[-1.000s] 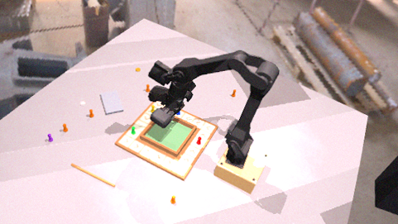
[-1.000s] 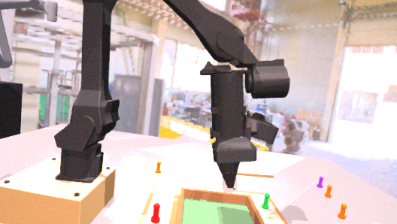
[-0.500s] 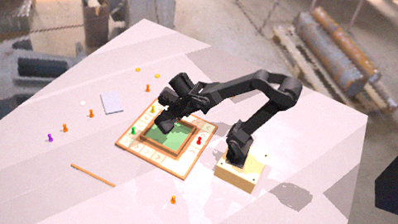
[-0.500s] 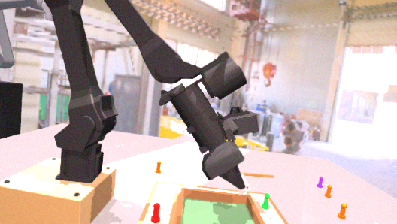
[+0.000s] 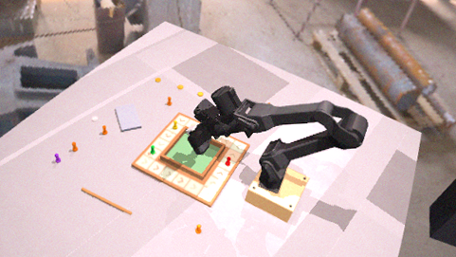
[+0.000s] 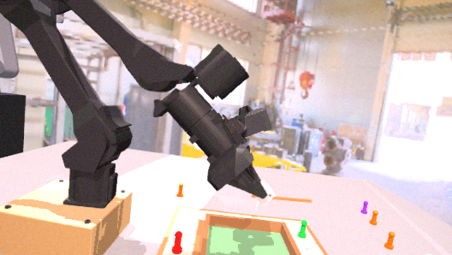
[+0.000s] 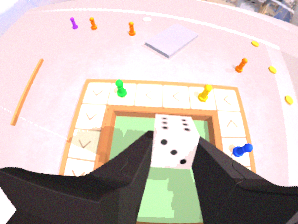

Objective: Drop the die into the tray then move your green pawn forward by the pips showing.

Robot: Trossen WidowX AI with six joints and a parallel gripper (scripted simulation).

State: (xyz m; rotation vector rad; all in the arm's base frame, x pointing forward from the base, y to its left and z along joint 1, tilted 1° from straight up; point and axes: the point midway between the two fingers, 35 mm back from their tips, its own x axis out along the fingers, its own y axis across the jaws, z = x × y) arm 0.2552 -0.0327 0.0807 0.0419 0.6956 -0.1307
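My gripper (image 5: 198, 149) (image 6: 265, 197) (image 7: 172, 137) is shut on the white die (image 6: 270, 192) (image 7: 169, 159), tilted, above the tray (image 5: 184, 169) (image 6: 246, 221) (image 7: 162, 112) with its green floor. In the wrist view the die shows a three-pip face and a six-pip face; the fingers cover its sides. The green pawn (image 5: 152, 150) (image 6: 303, 229) (image 7: 121, 89) stands upright on the board (image 5: 194, 191) (image 7: 84, 143), on the square beside a corner, clear of the gripper. The square arrows show around the tray.
On the board are a yellow pawn (image 5: 175, 126) (image 7: 205, 94), a red pawn (image 5: 228, 162) (image 6: 177, 243) and a blue pawn (image 7: 242, 150). Off it are a purple pawn (image 5: 58, 158), several orange pawns, a wooden stick (image 5: 106, 200), a grey slab (image 5: 128, 118) and yellow discs.
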